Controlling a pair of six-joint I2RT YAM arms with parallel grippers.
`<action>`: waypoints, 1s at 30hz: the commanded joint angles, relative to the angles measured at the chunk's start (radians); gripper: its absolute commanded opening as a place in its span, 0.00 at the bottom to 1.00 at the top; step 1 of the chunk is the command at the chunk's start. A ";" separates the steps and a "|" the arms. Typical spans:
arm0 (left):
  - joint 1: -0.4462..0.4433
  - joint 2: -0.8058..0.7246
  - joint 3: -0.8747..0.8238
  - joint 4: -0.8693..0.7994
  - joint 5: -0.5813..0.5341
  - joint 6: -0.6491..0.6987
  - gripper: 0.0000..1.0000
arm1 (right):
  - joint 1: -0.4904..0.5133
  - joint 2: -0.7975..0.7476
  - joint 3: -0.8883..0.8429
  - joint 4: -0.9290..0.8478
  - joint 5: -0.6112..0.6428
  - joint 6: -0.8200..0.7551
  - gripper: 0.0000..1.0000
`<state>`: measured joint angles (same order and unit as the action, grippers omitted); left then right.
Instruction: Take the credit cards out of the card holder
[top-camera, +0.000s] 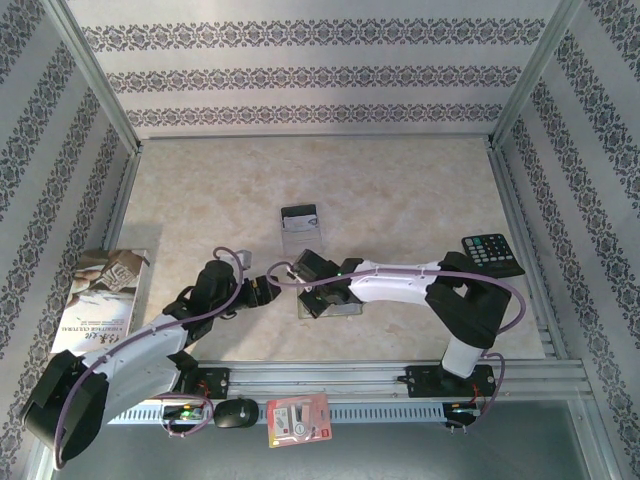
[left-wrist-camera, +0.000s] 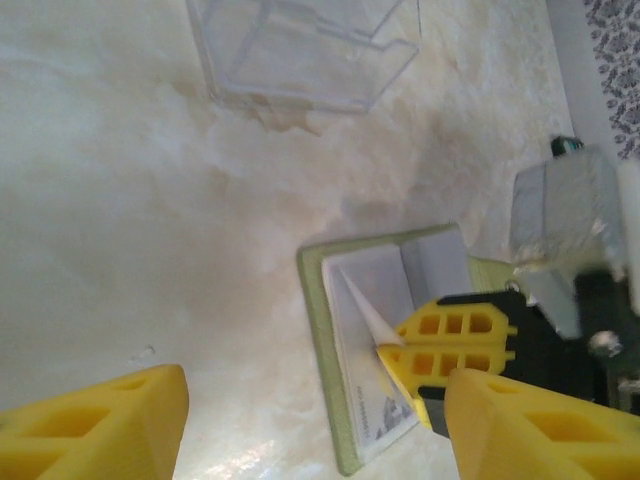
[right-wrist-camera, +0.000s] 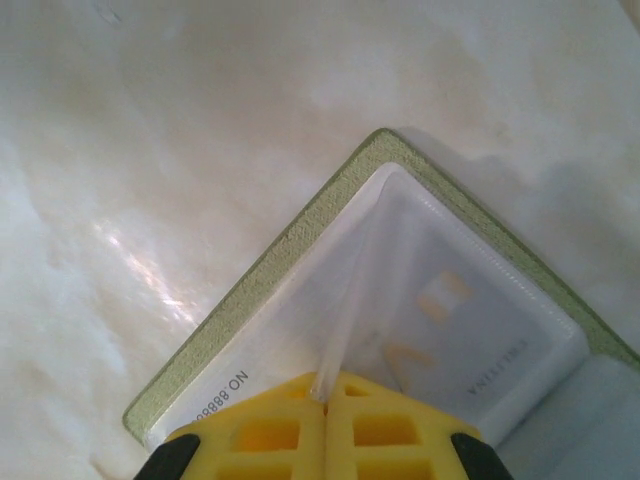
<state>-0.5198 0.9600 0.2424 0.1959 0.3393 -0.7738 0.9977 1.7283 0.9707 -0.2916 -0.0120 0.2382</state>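
I pinch inside the card holder (right-wrist-camera: 262, 300) with my right gripper (right-wrist-camera: 325, 395).
At the bottom of its view my left gripper (left-wrist-camera: 315, 400) hangs with its fingers spread wide. Just past it, mid-frame, the card holder lies unfolded on the table (top-camera: 400, 190). My right gripper squeezes a thin clear sheet (right-wrist-camera: 345, 320), card or flap I cannot tell. A credit card (right-wrist-camera: 440, 330) sits in the pocket. Farther up stands a clear box (top-camera: 300, 225).

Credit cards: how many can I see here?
2: one dark card at the clear box mid-table, one pale card inside the green holder. More may hide in its pockets.
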 joint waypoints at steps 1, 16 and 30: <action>-0.050 0.040 0.020 0.064 -0.023 -0.016 0.63 | -0.012 -0.042 -0.029 0.128 -0.105 0.026 0.00; -0.187 0.280 0.071 0.169 -0.062 -0.015 0.25 | -0.034 -0.103 -0.152 0.267 -0.130 0.121 0.00; -0.221 0.228 0.106 0.070 -0.127 -0.008 0.12 | -0.036 -0.121 -0.189 0.318 -0.114 0.156 0.00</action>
<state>-0.7212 1.2430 0.3183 0.2977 0.2558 -0.7940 0.9638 1.6344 0.7948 -0.0120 -0.1215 0.3717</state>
